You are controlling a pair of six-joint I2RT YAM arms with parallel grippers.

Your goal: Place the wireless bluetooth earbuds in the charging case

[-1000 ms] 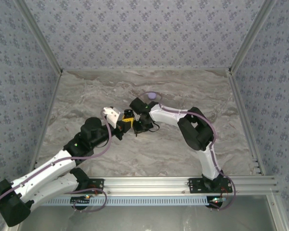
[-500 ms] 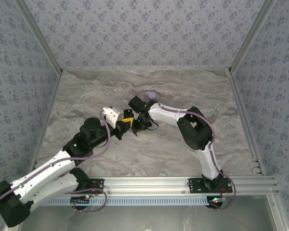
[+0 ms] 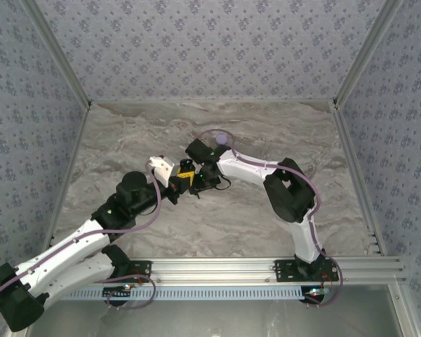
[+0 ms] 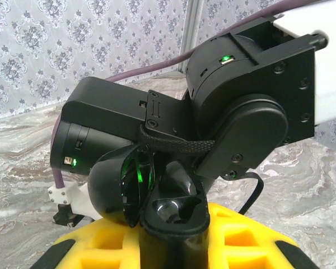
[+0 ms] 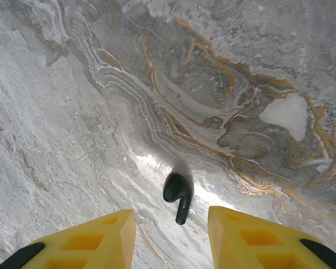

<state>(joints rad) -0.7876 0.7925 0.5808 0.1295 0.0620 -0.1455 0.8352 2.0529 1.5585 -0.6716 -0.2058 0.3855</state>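
Looks dicey: right gripper [image 5: 169, 217] jaws spread wide over black earbud [image 5: 177, 193], left gripper [image 4: 173, 238] clamped on open charging case [image 4: 157, 196]. Could easily pinch off-centre and flick it across the table [image 5: 73, 112].

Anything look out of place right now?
One black earbud lies loose on the marble table, between the open fingers of the right tool, not in a case. The left tool holds the black charging case open; one socket looks empty. Nothing looks damaged.

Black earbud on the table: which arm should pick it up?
Right. The right tool hangs open over the black earbud, one finger each side. The left tool holds the open black case.
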